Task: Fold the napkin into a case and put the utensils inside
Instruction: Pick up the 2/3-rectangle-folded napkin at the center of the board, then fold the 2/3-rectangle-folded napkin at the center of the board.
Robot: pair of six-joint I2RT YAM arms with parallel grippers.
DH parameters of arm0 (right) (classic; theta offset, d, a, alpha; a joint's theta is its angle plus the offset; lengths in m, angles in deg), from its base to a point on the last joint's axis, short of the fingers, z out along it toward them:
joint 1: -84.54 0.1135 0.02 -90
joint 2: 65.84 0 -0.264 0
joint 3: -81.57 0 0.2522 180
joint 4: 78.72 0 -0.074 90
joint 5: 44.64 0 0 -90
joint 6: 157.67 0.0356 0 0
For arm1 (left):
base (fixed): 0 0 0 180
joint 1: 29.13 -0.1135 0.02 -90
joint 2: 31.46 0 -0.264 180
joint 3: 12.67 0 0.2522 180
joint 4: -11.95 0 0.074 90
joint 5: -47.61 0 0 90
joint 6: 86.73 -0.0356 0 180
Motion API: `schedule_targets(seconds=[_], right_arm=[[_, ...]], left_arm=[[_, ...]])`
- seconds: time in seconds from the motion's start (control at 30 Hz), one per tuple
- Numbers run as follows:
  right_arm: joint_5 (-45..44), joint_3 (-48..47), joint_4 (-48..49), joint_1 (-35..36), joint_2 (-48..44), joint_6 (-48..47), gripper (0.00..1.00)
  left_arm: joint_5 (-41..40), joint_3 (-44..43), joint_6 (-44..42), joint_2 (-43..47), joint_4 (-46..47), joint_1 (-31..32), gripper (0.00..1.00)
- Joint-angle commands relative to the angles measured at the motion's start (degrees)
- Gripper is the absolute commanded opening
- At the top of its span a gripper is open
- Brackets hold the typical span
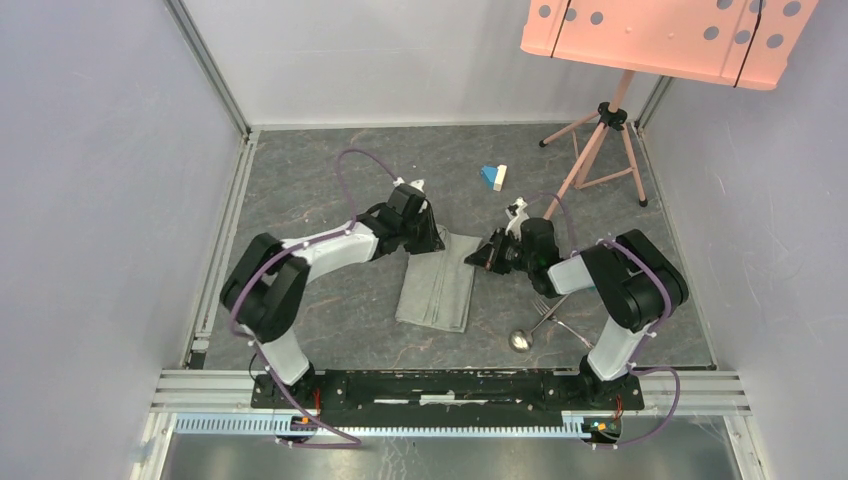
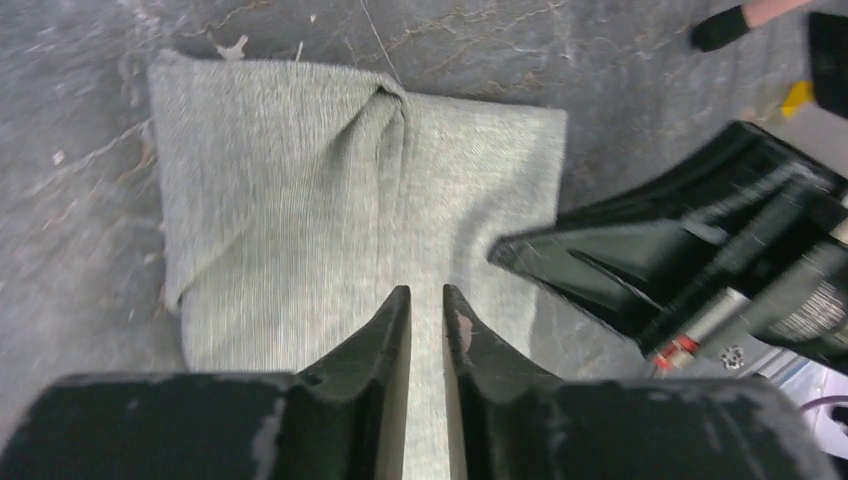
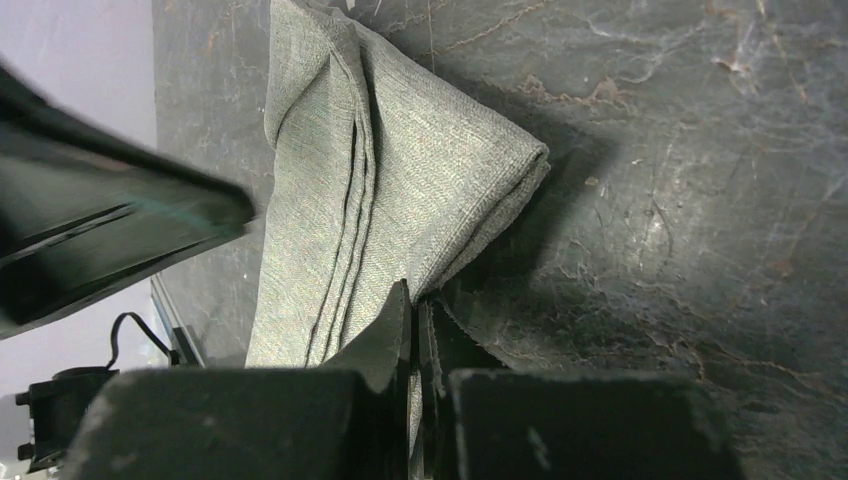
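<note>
The napkin (image 1: 437, 290) lies folded into a long grey strip in the middle of the table, between my two arms. My left gripper (image 1: 432, 243) hovers over its far left corner. In the left wrist view the left gripper (image 2: 422, 290) has its jaws a narrow gap apart above the napkin (image 2: 300, 200), with nothing pinched between them. My right gripper (image 1: 487, 258) is at the far right corner. In the right wrist view the right gripper (image 3: 415, 295) is shut on the napkin (image 3: 400, 180), whose edge is lifted. The spoon (image 1: 520, 340) and fork (image 1: 548, 305) lie by the right arm.
Small blue and white blocks (image 1: 494, 176) sit at the back of the table. A tripod stand (image 1: 600, 140) carrying a pink board (image 1: 660, 30) stands at the back right. Grey walls close in both sides, and a metal rail (image 1: 450, 385) runs along the near edge.
</note>
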Motion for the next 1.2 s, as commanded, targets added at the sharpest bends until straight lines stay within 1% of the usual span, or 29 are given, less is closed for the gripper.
schedule_targets(seconds=[0.0,0.17,0.3,0.47,0.67,0.87,1.03,1.1,1.17], right_arm=[[-1.7,-3.4,-5.8,-0.1,-3.3,-5.3,0.01],[-3.0,-5.8,-10.6,0.0,-4.1,-7.7,0.01],[-5.0,-8.4,-15.2,0.8,-4.8,-9.6,0.00],[-11.1,-14.4,-24.8,3.8,-6.1,-12.2,0.01],[-22.6,-25.4,-39.1,10.2,-4.1,-11.9,0.01],[-35.8,-34.7,-49.4,15.8,0.0,-9.0,0.01],[-40.8,-40.4,-55.1,18.6,3.5,-8.3,0.01],[-42.2,-41.2,-56.4,18.9,4.4,-8.3,0.00],[-42.5,-41.7,-56.6,19.0,4.7,-8.8,0.00]], left_arm=[[5.1,-3.9,0.9,-7.1,9.8,-1.9,0.21],[3.6,-3.1,2.8,-11.8,14.9,-3.6,0.16],[3.5,-2.9,3.6,-15.3,16.7,-4.2,0.12],[4.9,0.5,5.1,-16.0,21.1,-4.2,0.08],[4.2,3.6,4.3,-14.3,22.9,-4.2,0.05],[4.4,5.4,4.2,-12.7,25.1,-4.2,0.04],[4.4,5.7,3.0,-8.9,24.5,-4.2,0.06],[4.3,5.7,2.3,-6.9,22.7,-4.2,0.10],[4.7,5.6,1.5,-4.7,20.3,-4.3,0.16]])
